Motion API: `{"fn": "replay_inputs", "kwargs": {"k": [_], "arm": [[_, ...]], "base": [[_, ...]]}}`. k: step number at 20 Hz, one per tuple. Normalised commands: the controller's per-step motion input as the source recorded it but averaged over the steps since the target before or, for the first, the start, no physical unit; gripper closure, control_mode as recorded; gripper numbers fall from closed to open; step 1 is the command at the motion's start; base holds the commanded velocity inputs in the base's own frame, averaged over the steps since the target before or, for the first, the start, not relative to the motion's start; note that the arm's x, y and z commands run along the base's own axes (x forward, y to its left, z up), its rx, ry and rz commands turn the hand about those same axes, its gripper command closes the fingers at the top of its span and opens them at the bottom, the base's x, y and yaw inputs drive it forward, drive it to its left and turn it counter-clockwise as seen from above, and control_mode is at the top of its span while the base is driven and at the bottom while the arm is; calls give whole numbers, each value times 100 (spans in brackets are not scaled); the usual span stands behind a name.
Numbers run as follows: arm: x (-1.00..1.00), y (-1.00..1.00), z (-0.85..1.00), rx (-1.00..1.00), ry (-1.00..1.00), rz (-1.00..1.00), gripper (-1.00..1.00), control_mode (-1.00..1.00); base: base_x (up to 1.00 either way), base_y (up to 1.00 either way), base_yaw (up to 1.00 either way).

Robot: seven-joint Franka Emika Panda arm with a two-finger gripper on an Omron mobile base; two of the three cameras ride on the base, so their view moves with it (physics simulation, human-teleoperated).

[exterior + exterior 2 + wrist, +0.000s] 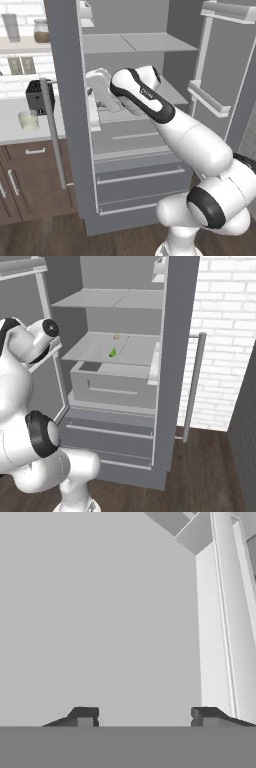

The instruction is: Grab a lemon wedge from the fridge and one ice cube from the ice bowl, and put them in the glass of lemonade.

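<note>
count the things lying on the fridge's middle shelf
2: the lemon wedge near the shelf's middle, and a small beige lump behind it toward the back wall. The arm could hide more.

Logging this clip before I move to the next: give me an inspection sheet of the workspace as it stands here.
Surface: grey fridge shelf, bare around two small items.
Job's things: fridge with both doors open; lemon wedge lying on the middle shelf; glass of lemonade on the white counter to the left. Ice bowl and ice: nothing seen.
Clutter: small beige lump behind the wedge; black toaster; jar and tall glass on a wall shelf.
Grippers: gripper in front of the fridge, by the open left door, fingertips apart, nothing between them.
Cables: nothing seen.
Surroundings: brown cabinets, white brick wall, wood floor.
</note>
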Motion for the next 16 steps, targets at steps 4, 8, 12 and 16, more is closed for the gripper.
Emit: {"fn": "replay_inputs", "kwargs": {"k": [4,8,12,16], "arm": [[-23,57,33,-3,3,0,-100,-100],[-54,-22,36,0,0,-3,-100,-100],[-80,-67,47,0,0,-7,-100,-100],[-86,-65,33,-3,0,-9,-100,-100]], "base": [[0,0,0],[0,0,0],[0,0,0],[0,0,0]]}}
